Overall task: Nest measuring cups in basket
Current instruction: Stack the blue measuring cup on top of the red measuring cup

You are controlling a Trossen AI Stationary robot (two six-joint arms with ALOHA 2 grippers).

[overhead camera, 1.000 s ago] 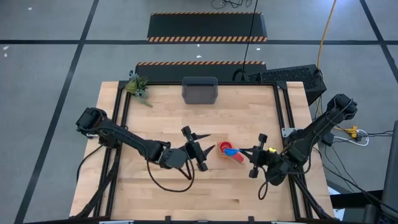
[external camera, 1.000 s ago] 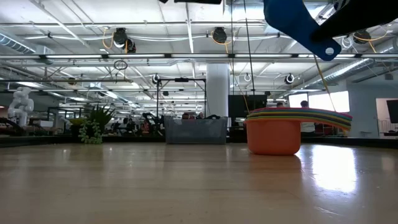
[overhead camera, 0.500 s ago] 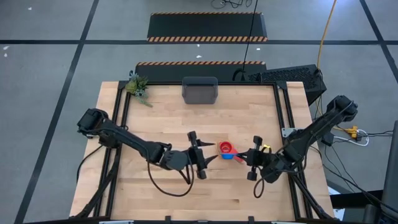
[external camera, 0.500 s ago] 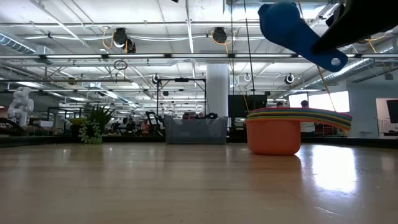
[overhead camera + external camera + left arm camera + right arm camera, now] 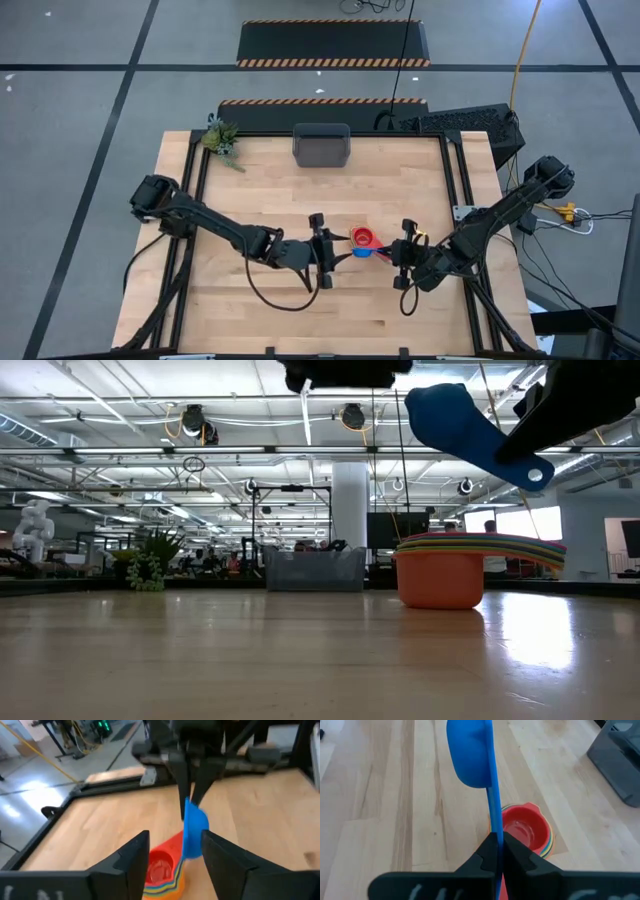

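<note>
A nested stack of measuring cups [image 5: 364,238] stands on the table, red one on top and orange one [image 5: 439,580] at the bottom. My right gripper [image 5: 396,251], just right of the stack, is shut on a blue measuring cup [image 5: 468,755] held in the air beside and above it. My left gripper [image 5: 175,838] is open just left of the stack, facing the blue cup [image 5: 193,833] and touching nothing. The dark grey basket [image 5: 321,146] sits at the far edge. My right gripper pinches the blue cup's flat handle [image 5: 493,826] between its two fingers, near the handle's free end, coming slantwise down from the table's right and across the handle. The cup is lifted clear and turned on edge, its bowl [image 5: 448,418] higher than the handle end [image 5: 533,472].
A small green plant [image 5: 221,138] stands at the table's far left corner. Dark rails frame the table's left and right sides. Bare wood lies between the stack and the basket [image 5: 314,570], and along the near edge.
My right gripper has moved toward the table's left, carrying the blue cup closer to the stack and a little lower. My left gripper has moved toward the table's right, nearer the stack and the blue cup. The stack has stayed put.
</note>
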